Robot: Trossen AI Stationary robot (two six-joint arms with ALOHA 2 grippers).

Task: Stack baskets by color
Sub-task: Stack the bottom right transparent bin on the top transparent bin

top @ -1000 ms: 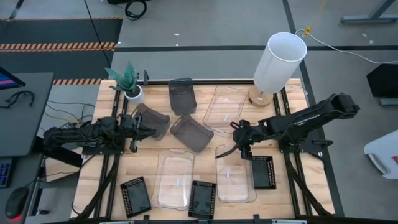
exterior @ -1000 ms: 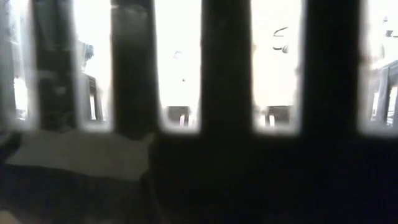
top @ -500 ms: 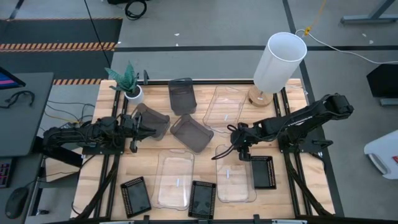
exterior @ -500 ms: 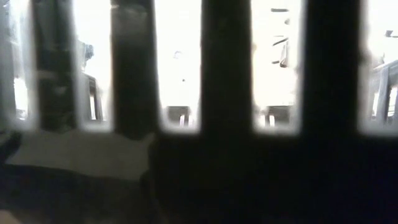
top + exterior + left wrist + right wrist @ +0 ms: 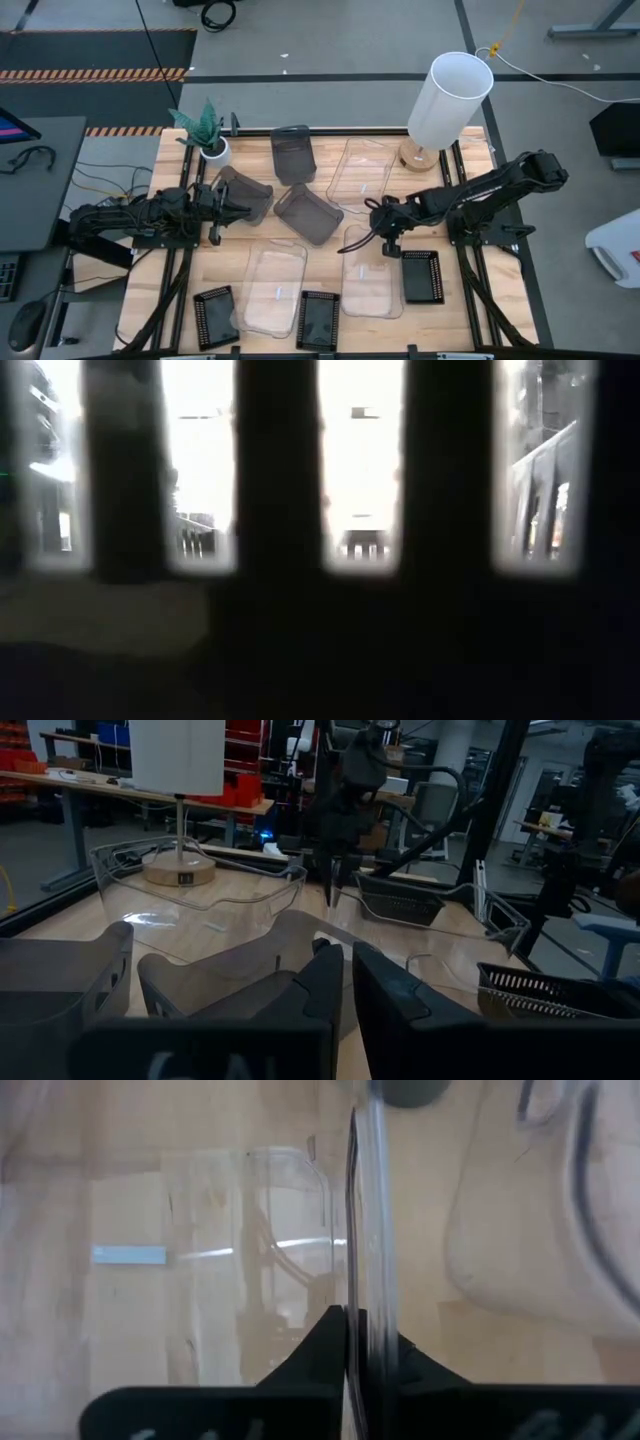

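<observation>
At table centre, right claw (image 5: pixel 378 232) clamped on clear basket (image 5: pixel 370 280) rim, left claw (image 5: pixel 222 210) together.

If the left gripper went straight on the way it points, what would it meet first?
Probably the smoky dark grey plastic basket right before the left gripper; how far off is unclear.

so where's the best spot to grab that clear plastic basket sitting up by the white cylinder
Probably its thin upright rim. The clear transparent plastic basket near the tall white cylinder lies open side up, with a wide body and a thin upright wall. Coming down from above and pinching the near short edge wall would suit it, just as the right gripper has its jaws shut on the wall of another clear basket.
</observation>
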